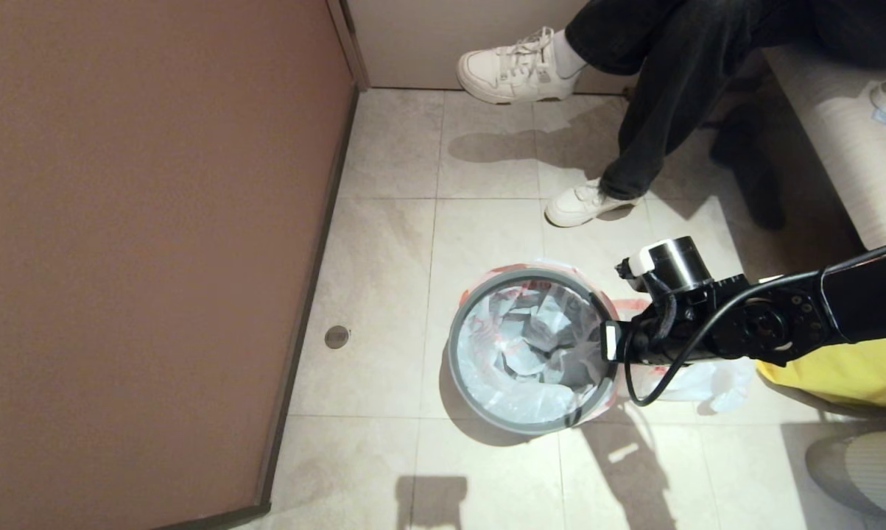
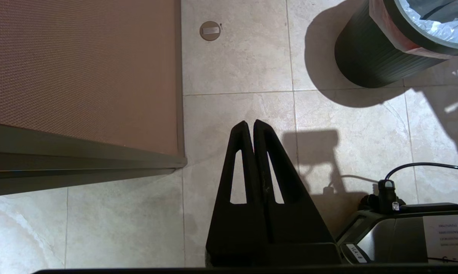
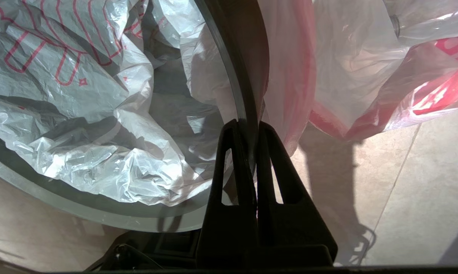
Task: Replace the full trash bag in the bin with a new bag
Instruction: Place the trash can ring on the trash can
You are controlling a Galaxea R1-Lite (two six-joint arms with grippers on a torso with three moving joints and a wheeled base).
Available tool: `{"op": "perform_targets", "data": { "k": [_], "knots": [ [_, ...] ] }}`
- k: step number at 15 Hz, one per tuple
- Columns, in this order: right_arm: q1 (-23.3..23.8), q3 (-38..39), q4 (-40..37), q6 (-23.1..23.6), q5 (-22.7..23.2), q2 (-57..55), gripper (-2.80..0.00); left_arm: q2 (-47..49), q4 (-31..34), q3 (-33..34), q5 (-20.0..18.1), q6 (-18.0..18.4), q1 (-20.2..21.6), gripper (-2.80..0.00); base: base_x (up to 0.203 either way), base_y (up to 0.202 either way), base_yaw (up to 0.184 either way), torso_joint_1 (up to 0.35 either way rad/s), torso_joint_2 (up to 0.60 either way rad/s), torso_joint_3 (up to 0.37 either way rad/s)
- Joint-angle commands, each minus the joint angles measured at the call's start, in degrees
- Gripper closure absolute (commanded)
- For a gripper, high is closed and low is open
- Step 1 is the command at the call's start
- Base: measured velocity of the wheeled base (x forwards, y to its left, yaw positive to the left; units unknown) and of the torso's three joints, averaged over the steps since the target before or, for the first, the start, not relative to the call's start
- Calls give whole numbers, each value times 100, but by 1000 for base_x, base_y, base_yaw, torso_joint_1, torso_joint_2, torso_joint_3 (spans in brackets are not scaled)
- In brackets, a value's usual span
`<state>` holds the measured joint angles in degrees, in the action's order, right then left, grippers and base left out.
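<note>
Translucent film of the new bag (image 1: 531, 346) lines the bin (image 1: 463, 383) at floor centre, the right gripper (image 3: 248, 127) pinching its three-o'clock rim to seat the liner, the full trash bag (image 1: 697, 379) just beyond, the left gripper (image 2: 250, 125) parked closed, empty.

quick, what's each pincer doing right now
Left pincer: shut, holding nothing, hanging over bare floor away from the bin.
Right pincer: shut on the bin's grey rim, with the new bag lining the bin.
</note>
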<state>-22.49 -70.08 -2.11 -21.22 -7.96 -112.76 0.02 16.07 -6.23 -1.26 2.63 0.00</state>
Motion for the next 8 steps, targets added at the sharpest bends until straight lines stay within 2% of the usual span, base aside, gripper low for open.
{"op": "perform_targets", "data": {
  "k": [1,3,8],
  "knots": [
    [28,-26,5,-5,-191,-61,0,-2,10,-1,-6,0,0,0,0,0,0,0,0,0],
    [41,-42,16,14,-446,-224,0,-2,10,-1,-1,0,0,0,0,0,0,0,0,0],
    [43,-77,25,22,-496,-367,0,-2,10,-1,2,0,0,0,0,0,0,0,0,0]
  ]
}}
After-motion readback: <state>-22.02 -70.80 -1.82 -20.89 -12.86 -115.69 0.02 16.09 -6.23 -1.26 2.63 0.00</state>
